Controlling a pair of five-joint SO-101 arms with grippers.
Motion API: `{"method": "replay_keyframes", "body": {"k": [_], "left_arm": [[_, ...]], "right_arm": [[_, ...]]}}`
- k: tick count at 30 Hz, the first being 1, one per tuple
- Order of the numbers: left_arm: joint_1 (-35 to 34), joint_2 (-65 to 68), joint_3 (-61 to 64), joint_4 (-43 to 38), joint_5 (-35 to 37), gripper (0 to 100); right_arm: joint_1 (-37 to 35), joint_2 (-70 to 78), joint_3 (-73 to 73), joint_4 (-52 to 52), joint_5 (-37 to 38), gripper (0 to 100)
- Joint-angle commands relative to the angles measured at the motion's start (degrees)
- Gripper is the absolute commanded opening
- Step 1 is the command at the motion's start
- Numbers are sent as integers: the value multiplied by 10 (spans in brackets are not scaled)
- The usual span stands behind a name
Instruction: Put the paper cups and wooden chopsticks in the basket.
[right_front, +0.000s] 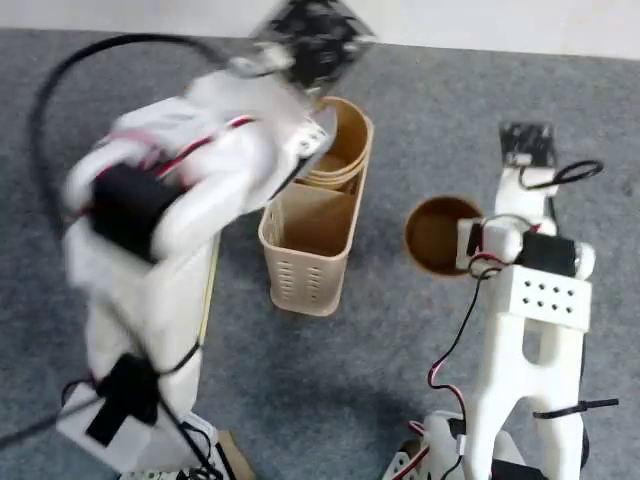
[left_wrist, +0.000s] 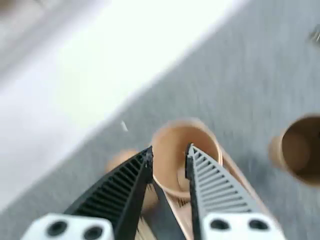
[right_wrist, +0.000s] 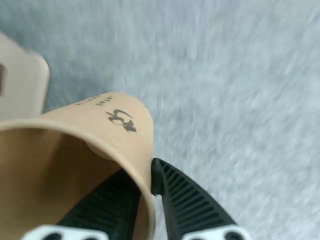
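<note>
A tan slotted basket (right_front: 305, 285) stands mid-table, with stacked paper cups (right_front: 345, 150) in its far end. My left gripper (left_wrist: 170, 157) hangs open just above that cup (left_wrist: 175, 145), nothing between its fingers. My right gripper (right_wrist: 147, 177) is shut on the rim of another brown paper cup (right_wrist: 75, 150), one finger inside and one outside. That cup (right_front: 437, 235) is held to the right of the basket, mouth facing up, and the left wrist view shows this cup (left_wrist: 300, 147) too. A thin pale strip (right_front: 211, 285) beside the left arm looks like chopsticks, mostly hidden.
Grey carpet (right_front: 400, 380) covers the table, with bare room in front of the basket and between the arms. A small black board (right_front: 527, 145) is mounted on the right arm's wrist. The basket's corner (right_wrist: 22, 82) is close by the held cup.
</note>
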Motion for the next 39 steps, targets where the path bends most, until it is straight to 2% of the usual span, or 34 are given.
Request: {"method": "replay_keyframes", "body": {"k": [1, 4, 8, 10, 14, 19, 24, 32, 37, 39], "left_arm": [[-81, -42, -48, 3, 40, 146], [-196, -40, -30, 45, 69, 146], [-330, -19, 139, 51, 121, 149], [-362, -7, 238, 43, 130, 150], [-400, 4, 436, -66, 132, 150], [-418, 4, 641, -238, 168, 151], [-417, 4, 756, -365, 196, 151], [-415, 4, 768, -376, 197, 151], [-415, 5, 771, -374, 198, 151], [-415, 5, 779, -376, 198, 151]], "right_arm": [[-7, -2, -182, 40, -35, 6], [-41, 1, -311, 56, -44, 6], [-116, 2, -433, 55, -50, 6], [-153, 3, -463, 52, -62, 5], [-210, 27, -478, 54, -92, 5], [-245, 108, -479, 92, -95, 5], [-246, 160, -478, 105, -95, 5], [-262, 179, -522, 181, -112, 5], [-295, 233, -558, 180, -90, 12], [-298, 266, -575, 172, -76, 45]]}}
